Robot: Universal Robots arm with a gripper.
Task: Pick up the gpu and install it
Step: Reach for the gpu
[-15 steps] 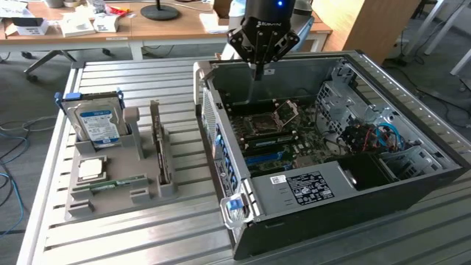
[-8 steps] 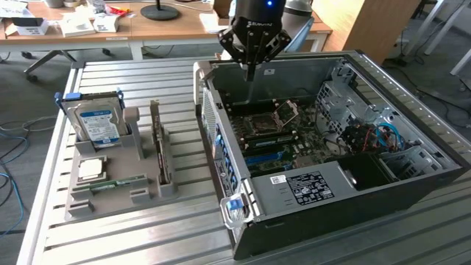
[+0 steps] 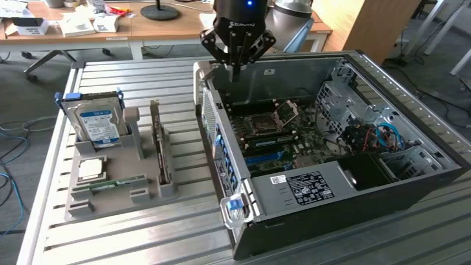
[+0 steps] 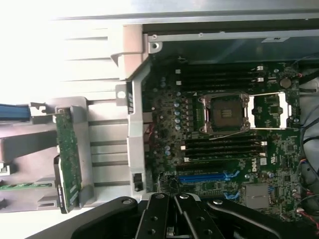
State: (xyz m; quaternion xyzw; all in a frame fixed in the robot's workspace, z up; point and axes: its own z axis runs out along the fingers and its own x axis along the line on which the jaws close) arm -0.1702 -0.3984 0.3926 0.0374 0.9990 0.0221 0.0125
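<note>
A slatted metal desk [image 3: 147, 237] carried everything. On the exterior view's right, an open black case [image 3: 412, 182] lay on its side and took up most of that half. Its board [image 3: 287, 138] faced up, with cables bunched toward the exterior view's right. A grey holder [image 3: 125, 163] sat on the desk on the exterior view's left, just beside the case but not touching it. A silver drive [image 3: 96, 122] with a blue-and-white label stood upright in the holder's far corner. The gpu [image 3: 158, 141] stood on its long edge in a slot of the holder, on the side nearest the case, between the drive and the case wall. In the wrist view the gpu [image 4: 68, 159] showed as a thin green card seated in the holder, untouched. The pincer [image 3: 235, 74] hung from the arm over the far end of the case, above its rear wall. Its fingers pointed down and were pressed together with nothing between them. It was well apart from the gpu. In the wrist view the pincer [image 4: 175, 209] sat over the board near a blue slot [image 4: 207, 177]. The board's socket [image 3: 274, 116] lay open with its metal frame raised, and dark memory slots ran along both sides of it. A square chip [image 3: 90, 167] lay flat on the holder in front of the drive. A narrow green memory stick [image 3: 110, 184] lay just beside the chip, nearer the holder's front edge.
</note>
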